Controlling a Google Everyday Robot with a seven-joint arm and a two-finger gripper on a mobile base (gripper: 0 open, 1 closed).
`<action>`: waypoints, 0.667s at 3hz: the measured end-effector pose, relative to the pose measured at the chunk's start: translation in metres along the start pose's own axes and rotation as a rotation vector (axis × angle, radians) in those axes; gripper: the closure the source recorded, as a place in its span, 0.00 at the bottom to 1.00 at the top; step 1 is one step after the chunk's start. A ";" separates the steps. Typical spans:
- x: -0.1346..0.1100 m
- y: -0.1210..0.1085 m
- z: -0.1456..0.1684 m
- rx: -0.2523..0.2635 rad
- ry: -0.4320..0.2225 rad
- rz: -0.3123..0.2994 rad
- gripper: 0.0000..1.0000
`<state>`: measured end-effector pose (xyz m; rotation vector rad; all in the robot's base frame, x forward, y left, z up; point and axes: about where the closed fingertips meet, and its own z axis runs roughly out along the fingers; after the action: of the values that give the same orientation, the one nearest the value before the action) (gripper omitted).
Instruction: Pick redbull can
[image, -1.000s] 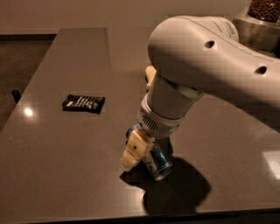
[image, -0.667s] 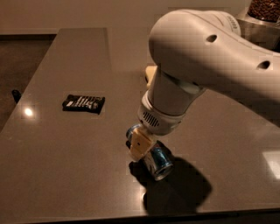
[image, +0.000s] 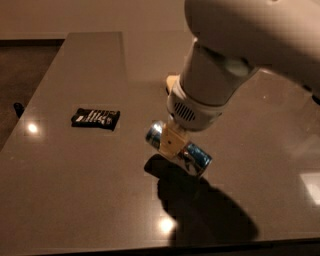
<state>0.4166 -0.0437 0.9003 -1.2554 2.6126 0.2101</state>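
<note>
The redbull can (image: 198, 156), blue and silver, lies sideways in my gripper (image: 175, 144), a little above the brown table (image: 80, 190). Its dark shadow falls on the table just below and to the right. One cream finger (image: 171, 140) crosses the front of the can's middle; the other finger is hidden behind the can. The gripper is shut on the can. My big white arm (image: 215, 85) comes down from the upper right and hides the table behind it.
A black snack wrapper (image: 95, 117) lies flat to the left of the can. A pale cream block (image: 172, 81) peeks out behind the wrist. The table's front edge runs along the bottom and its left edge borders dark floor.
The fingers have closed around the can, which lay on the table before. The can now hangs off the surface, with its shadow apart beneath it. The arm looms larger and higher.
</note>
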 end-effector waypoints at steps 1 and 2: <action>-0.006 -0.006 -0.024 0.036 -0.017 -0.026 1.00; -0.008 -0.010 -0.045 0.066 -0.030 -0.048 1.00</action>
<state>0.4225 -0.0537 0.9457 -1.2811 2.5390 0.1323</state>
